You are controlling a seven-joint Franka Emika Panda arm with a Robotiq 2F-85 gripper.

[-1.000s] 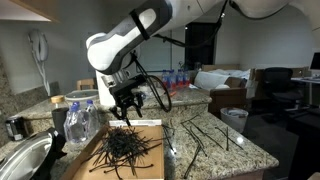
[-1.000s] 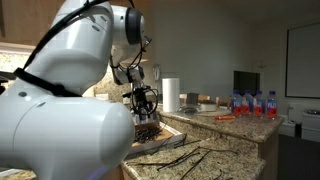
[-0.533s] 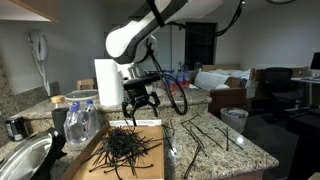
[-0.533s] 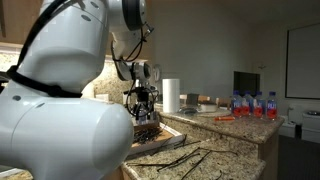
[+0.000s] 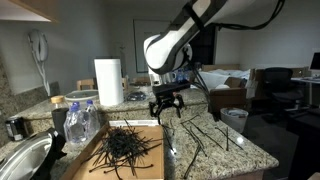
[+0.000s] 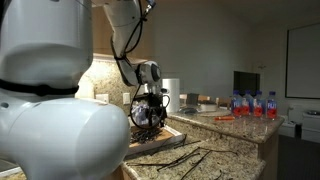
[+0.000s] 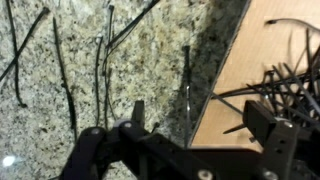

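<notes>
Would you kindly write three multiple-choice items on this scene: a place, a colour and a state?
1. Where is the tie pile?
A. In the sink
B. On the board
C. On the floor
2. What colour is the towel roll?
A. Red
B. Green
C. White
3. How is the gripper?
A. Open
B. Shut on a bottle
C. Shut on the roll
Key: 1 B, the pile sits on cardboard; 2 C, the roll stands white; 3 A, its jaws stand apart in the wrist view.

Arm (image 5: pixel 190 28) arcs over from upper right, wrist bent straight down. Gripper (image 5: pixel 166 108) hangs vertical w/ jaws spread wide, empty.
</notes>
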